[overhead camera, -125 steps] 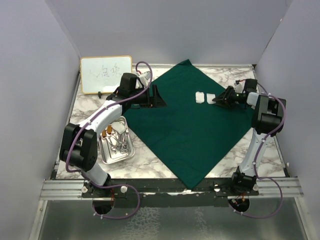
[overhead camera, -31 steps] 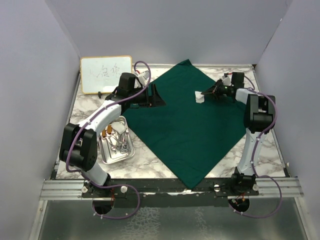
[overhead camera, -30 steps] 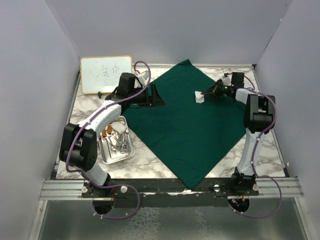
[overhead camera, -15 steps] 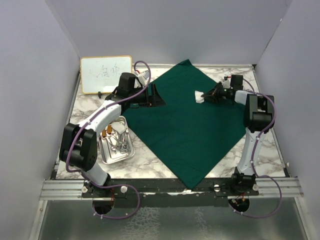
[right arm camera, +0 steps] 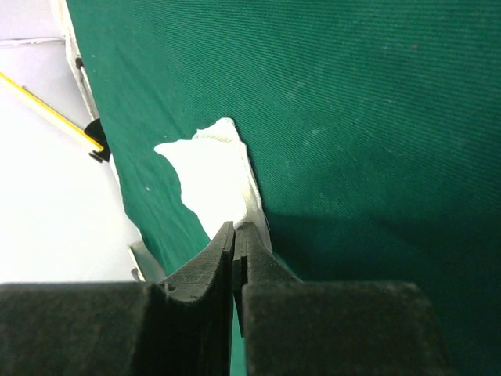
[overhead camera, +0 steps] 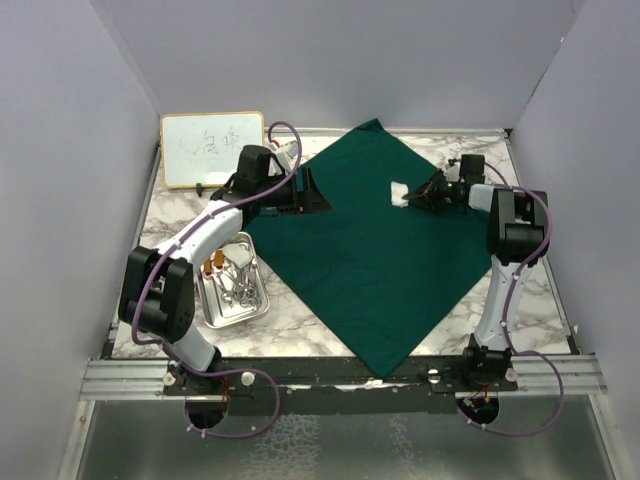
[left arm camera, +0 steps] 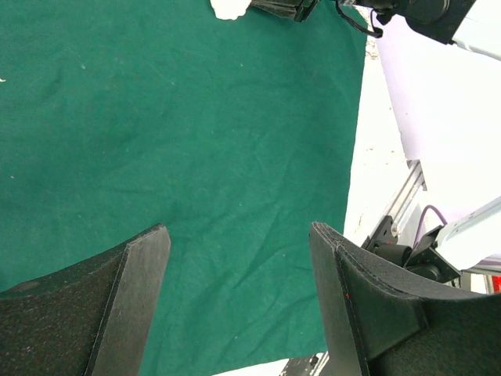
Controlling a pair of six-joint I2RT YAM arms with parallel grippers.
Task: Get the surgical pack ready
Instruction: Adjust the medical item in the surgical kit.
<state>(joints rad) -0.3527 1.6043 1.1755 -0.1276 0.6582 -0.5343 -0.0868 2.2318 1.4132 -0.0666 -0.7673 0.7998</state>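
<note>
The dark green drape (overhead camera: pixel 370 250) lies spread flat as a diamond on the marble table. Near its far right edge, my right gripper (overhead camera: pixel 413 195) is shut on a bunch of white gauze (overhead camera: pixel 399 192). In the right wrist view the gauze (right arm camera: pixel 211 176) sticks out from the pinched tips of that gripper (right arm camera: pixel 236 229) and stands a little off the drape (right arm camera: pixel 376 117). My left gripper (overhead camera: pixel 316 192) hangs open over the drape's left corner. Only green cloth (left arm camera: pixel 196 141) shows between its fingers (left arm camera: pixel 141 266). The steel tray (overhead camera: pixel 210 312) with silver instruments (overhead camera: pixel 238 280) sits left of the drape.
A wood-framed whiteboard (overhead camera: pixel 212 148) stands at the back left corner. Grey walls close in the table on three sides. A metal rail (overhead camera: pixel 340 375) runs along the near edge, where both arm bases are bolted.
Four seconds ago two gauze squares lay side by side left of the right gripper; now one white bunch shows at its tips. In the last second that gripper shifted slightly. The left arm stayed still.
</note>
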